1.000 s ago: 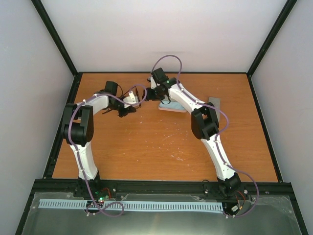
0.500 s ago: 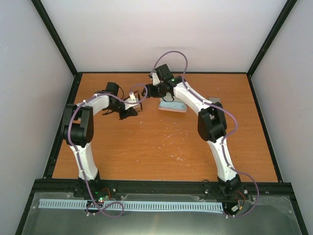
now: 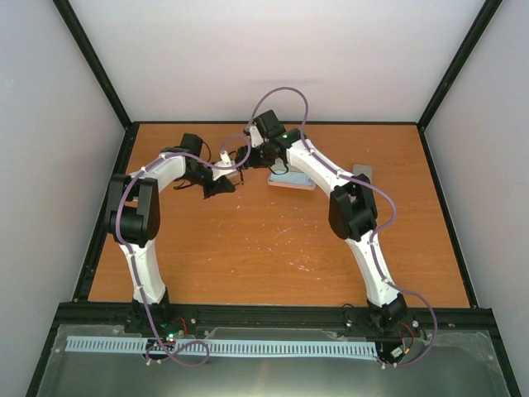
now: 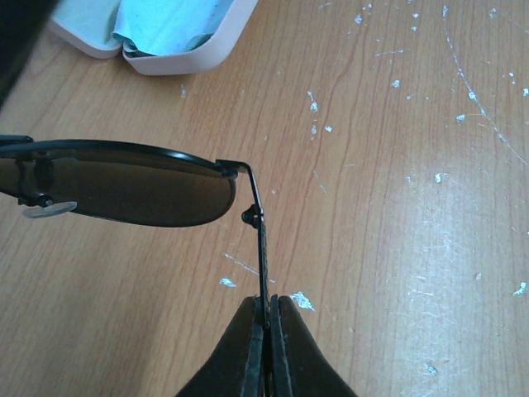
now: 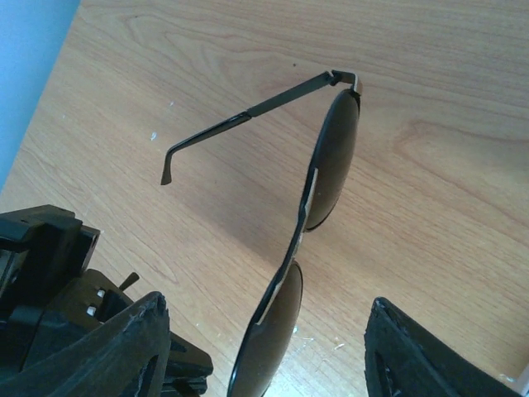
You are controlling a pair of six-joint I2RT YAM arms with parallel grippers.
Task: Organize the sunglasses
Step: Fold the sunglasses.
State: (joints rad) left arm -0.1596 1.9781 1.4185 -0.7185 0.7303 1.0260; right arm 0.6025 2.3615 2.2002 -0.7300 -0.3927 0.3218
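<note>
The black sunglasses (image 4: pixel 124 178) with dark lenses hang just above the wood toward the far middle of the table (image 3: pixel 273 248), between the two arms. The left wrist view shows what holds them. The left gripper (image 4: pixel 266 318) is clenched on one thin temple arm, its fingertips pressed together around the wire. The same view shows an open pale pink case (image 4: pixel 190 58) nearby, with a blue cloth (image 4: pixel 165 21) lying in it.

The right wrist view shows the other side of the glasses. The second temple arm sticks out free, and the right gripper (image 5: pixel 266 331) is spread wide with a finger on each side of the frame, touching nothing. From above, the glasses are too thin to make out. Only that view shows a grey case (image 3: pixel 361 173) at the right, partly behind the right arm.
</note>
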